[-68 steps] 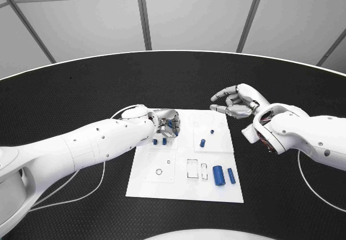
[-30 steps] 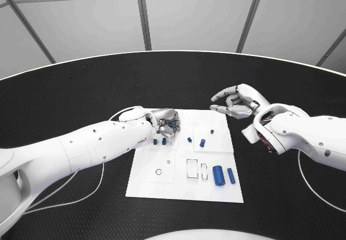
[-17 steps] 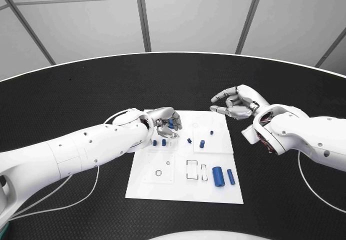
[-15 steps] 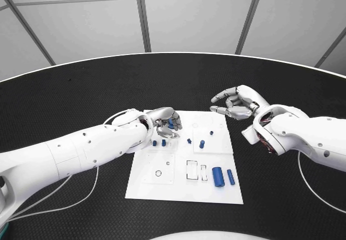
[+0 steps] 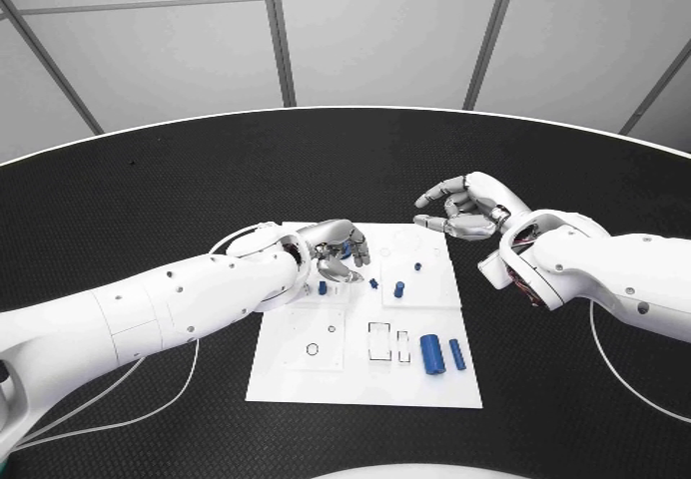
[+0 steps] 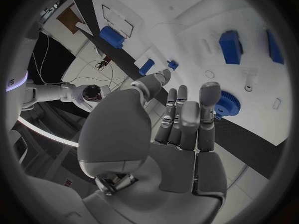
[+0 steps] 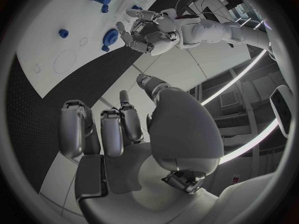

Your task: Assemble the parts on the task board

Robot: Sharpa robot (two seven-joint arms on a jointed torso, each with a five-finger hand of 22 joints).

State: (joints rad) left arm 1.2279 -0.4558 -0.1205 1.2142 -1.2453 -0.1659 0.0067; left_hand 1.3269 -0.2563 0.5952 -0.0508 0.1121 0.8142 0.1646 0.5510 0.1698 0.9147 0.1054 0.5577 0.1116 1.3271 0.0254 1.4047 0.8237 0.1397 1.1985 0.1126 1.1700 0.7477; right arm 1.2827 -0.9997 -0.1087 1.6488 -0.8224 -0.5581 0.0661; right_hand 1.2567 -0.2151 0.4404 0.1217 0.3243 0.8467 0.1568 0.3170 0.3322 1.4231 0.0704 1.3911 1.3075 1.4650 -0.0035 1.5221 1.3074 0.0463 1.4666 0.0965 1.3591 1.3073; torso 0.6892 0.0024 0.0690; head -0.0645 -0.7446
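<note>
The white task board (image 5: pixel 296 379) lies in the middle of the black table. My left hand (image 5: pixel 339 249) hovers over its far left part, fingers partly curled, thumb apart. A blue gear (image 6: pixel 225 104) lies at the board's far edge right by the fingertips (image 6: pixel 209 90); whether they touch it I cannot tell. It shows as the gear (image 7: pixel 111 36) beside the left hand (image 7: pixel 148 31). Two blue cylinders (image 5: pixel 433 353) lie near the front right. Small blue pieces (image 5: pixel 399 290) stand mid-board. My right hand (image 5: pixel 458 210) hangs past the far right corner, fingers curled, holding nothing.
Outlined slots (image 5: pixel 380 339) and a small ring mark (image 5: pixel 313 349) are on the board's near half. My left forearm (image 5: pixel 188 299) lies across the board's left edge. Black table (image 5: pixel 173 190) surrounds the board on all sides.
My left hand has uncurled a little and lifted its fingers off the board. A small blue piece now stands to its right where none showed at first. The right hand has hardly moved.
</note>
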